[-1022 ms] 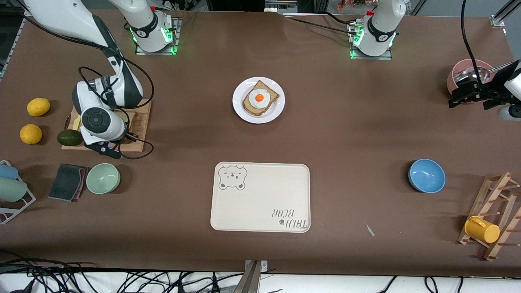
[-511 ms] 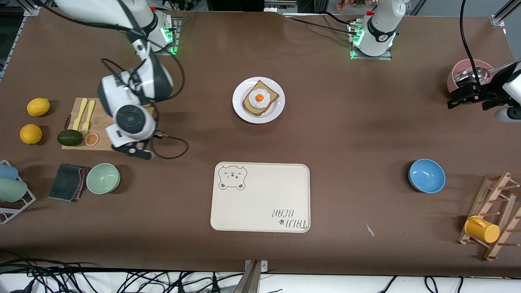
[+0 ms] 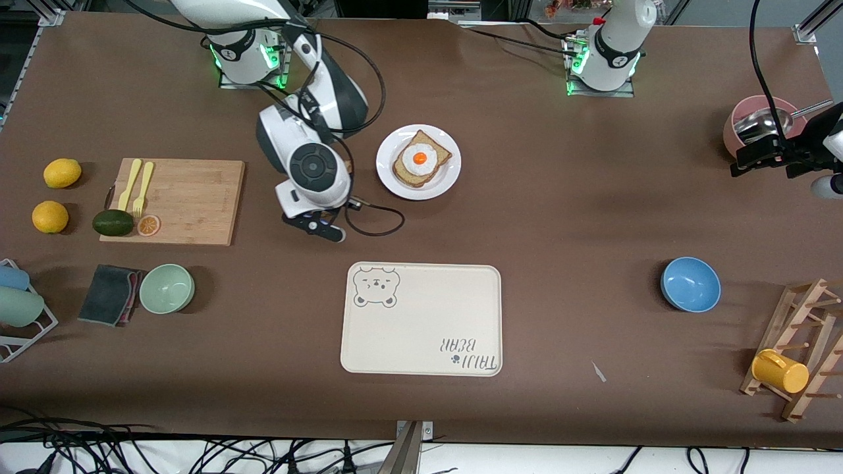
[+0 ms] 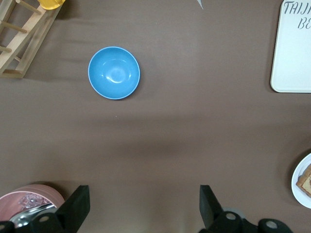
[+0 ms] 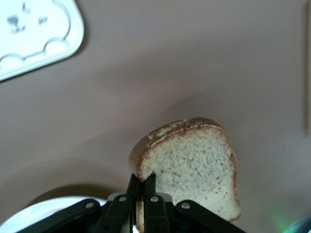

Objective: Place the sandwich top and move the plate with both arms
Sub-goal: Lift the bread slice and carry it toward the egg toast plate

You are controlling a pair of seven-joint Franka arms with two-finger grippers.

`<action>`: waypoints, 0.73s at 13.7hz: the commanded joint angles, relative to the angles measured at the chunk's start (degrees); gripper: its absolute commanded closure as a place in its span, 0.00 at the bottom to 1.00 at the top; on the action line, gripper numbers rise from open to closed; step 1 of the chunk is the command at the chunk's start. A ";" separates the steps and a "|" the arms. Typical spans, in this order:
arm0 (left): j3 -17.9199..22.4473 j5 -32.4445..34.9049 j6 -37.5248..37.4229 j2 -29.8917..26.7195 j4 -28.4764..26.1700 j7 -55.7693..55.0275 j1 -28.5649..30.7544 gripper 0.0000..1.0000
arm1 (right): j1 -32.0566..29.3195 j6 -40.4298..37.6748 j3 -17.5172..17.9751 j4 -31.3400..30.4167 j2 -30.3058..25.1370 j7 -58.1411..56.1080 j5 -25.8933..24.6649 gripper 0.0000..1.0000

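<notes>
The right hand [image 5: 142, 187] pinches the sandwich top [image 5: 192, 167], a light-brown speckled bread slice with darker crust, in the air over bare brown table [image 3: 560, 217] just beside the round white plate [image 3: 446, 181]. The plate carries bread topped with a fried egg [image 3: 420, 158]. The placing step appears underway; next, the slice likely needs centring above the egg. The left hand [image 4: 141, 211], fingers spread and empty, waits beside a pink pot [image 4: 30, 199].

The plate [image 3: 418, 162] lies between the two bases, farther from the front camera than the tray [image 3: 421, 319], with the cutting board [image 3: 191, 204] toward the right arm's end.
</notes>
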 commanded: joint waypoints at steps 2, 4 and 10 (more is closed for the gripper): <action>-0.17 -2.59 0.08 0.76 0.27 0.51 0.57 0.02 | 3.17 -1.30 -0.63 3.49 2.30 6.45 8.97 1.00; -0.17 -2.59 -0.18 0.76 0.27 0.77 1.27 0.04 | 6.67 -0.77 -0.63 4.37 3.26 8.20 11.10 1.00; -0.34 -2.59 -0.18 1.29 -0.43 0.68 1.27 0.04 | 12.40 2.83 -0.63 10.26 10.82 17.34 11.01 1.00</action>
